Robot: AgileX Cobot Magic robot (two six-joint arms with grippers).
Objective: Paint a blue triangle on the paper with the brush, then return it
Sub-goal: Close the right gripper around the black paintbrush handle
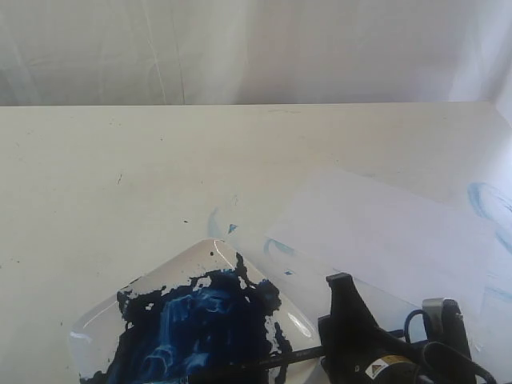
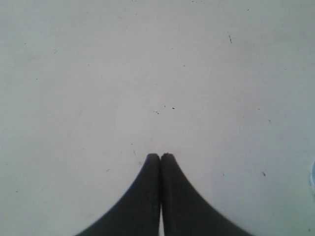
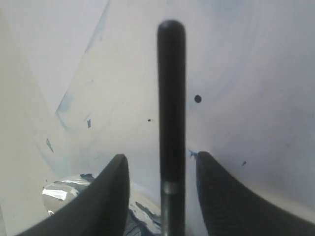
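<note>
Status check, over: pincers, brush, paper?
Left pincer shut over table. Right pincer open, straddling brush, no grip. Paper: faint smears only. Nothing blocking.

A white cloth backdrop (image 1: pixel 240 48) with soft vertical folds fills the upper part of the exterior frame. Below it, a cream desk (image 1: pixel 120 176) takes up all the rest, with its far edge straight across. Small dark specks mark its surface. The light is soft, brighter at the upper right.
</note>
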